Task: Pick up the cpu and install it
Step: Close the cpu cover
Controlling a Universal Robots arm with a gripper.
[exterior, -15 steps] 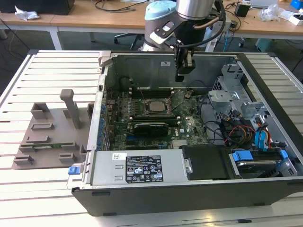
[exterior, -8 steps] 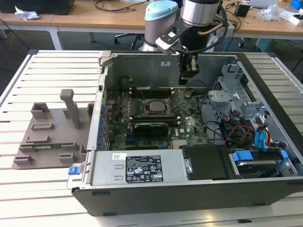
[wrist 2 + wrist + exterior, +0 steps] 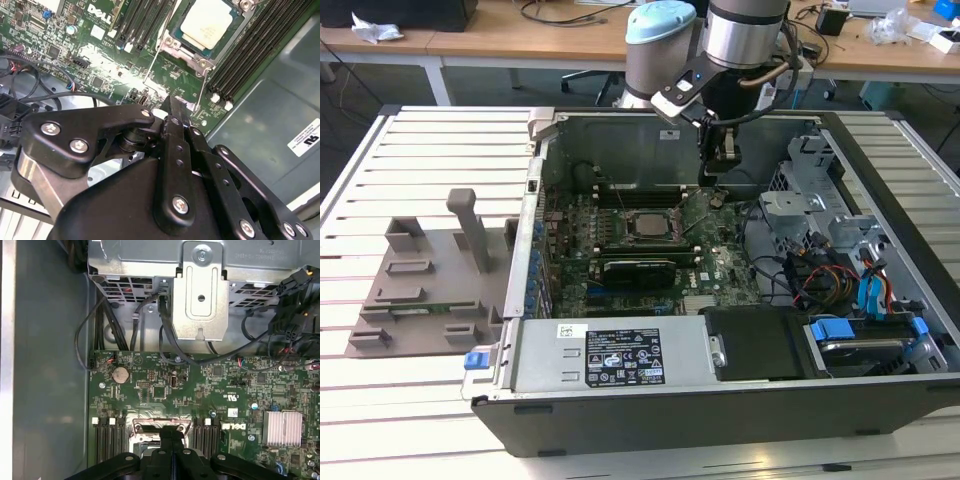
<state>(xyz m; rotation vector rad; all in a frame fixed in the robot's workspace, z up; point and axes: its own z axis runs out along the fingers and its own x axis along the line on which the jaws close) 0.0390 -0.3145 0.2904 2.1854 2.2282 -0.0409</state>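
Here the pincer (image 3: 172, 106) hangs closed, empty, near the seated cpu (image 3: 207, 24)

White lettering (image 3: 233, 426) stands on the green motherboard (image 3: 150, 385), a printed sticker (image 3: 305, 137) on the case wall (image 3: 260, 100), and an illegible label (image 3: 620, 357) on the power supply (image 3: 540, 362) at the motherboard's 6 o'clock.

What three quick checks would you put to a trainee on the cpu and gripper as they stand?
1. True or false: the cpu lies in its socket on the motherboard.
2. Multiple choice: the gripper is A) over the grey tray outside the case, B) above the motherboard inside the case, C) at the blue drive caddies.
3. Fill in: the memory slots flank the socket on ____ sides.
Key: 1 true; 2 B; 3 both.
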